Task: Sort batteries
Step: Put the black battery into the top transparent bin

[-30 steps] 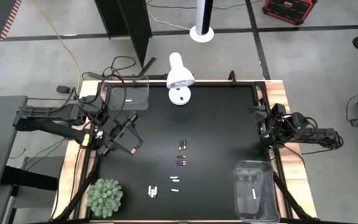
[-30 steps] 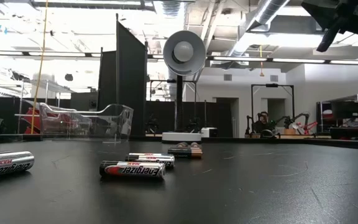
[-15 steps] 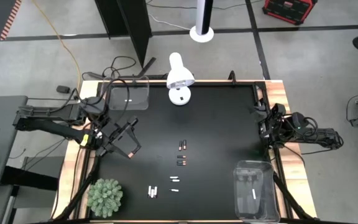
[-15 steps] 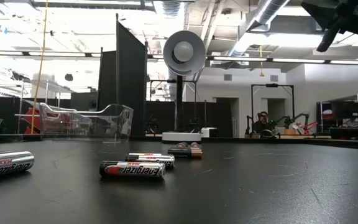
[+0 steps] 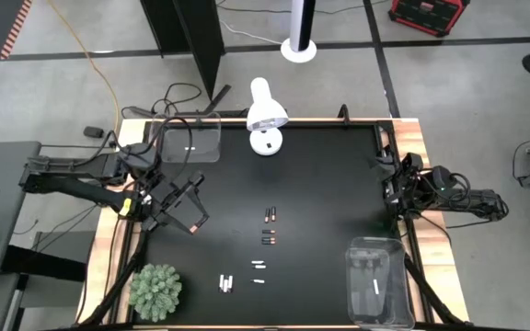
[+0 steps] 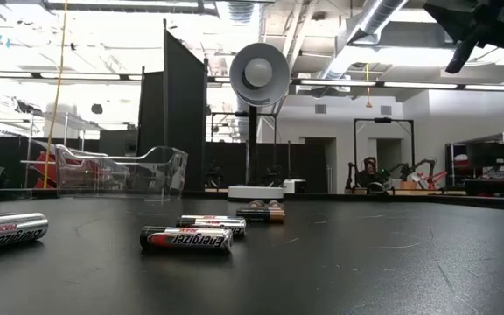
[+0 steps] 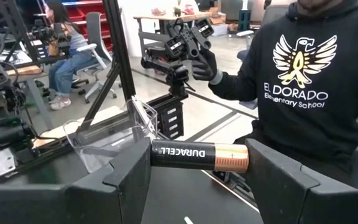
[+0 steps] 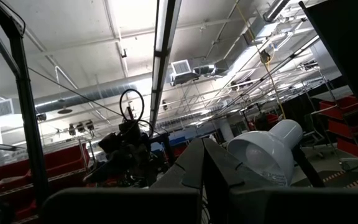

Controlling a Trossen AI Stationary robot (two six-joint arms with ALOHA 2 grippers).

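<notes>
My left gripper (image 7: 197, 163) is clamped end to end on one black-and-copper Duracell battery (image 7: 199, 156), which lies crosswise between the two fingers; in the high view that gripper (image 5: 188, 204) sits over the left part of the black table (image 5: 329, 184).

Count from above:
- Two clear bins. The far-left bin (image 5: 190, 141) is just beyond my left gripper, toward the table's far edge, with one white battery (image 5: 190, 147) inside. The near-right bin (image 5: 376, 280) is well off across the table, below my right gripper (image 5: 386, 181), with one white battery (image 5: 374, 287).
- Loose batteries on the table, all to the right of my left gripper, toward the centre and near edge: a dark pair (image 5: 269, 214), a second dark pair (image 5: 267, 240), a white pair, a single white one, and a white cluster (image 5: 225, 282), looks like three, can't be sure.
- One white lamp (image 5: 266, 115) at the far edge, one green plant (image 5: 156, 291) at the near-left corner.

Low view shows Energizer cells (image 6: 185, 238) lying flat on the table.

My right gripper is closed on nothing, parked at the right edge of the table.

A person in a black hoodie (image 7: 306, 81) shows beyond the left gripper's fingers.

Versus a second ago: my left gripper has shifted a touch toward the table's near edge. Its grip is unchanged. The loose batteries, bins and right arm have not moved.
</notes>
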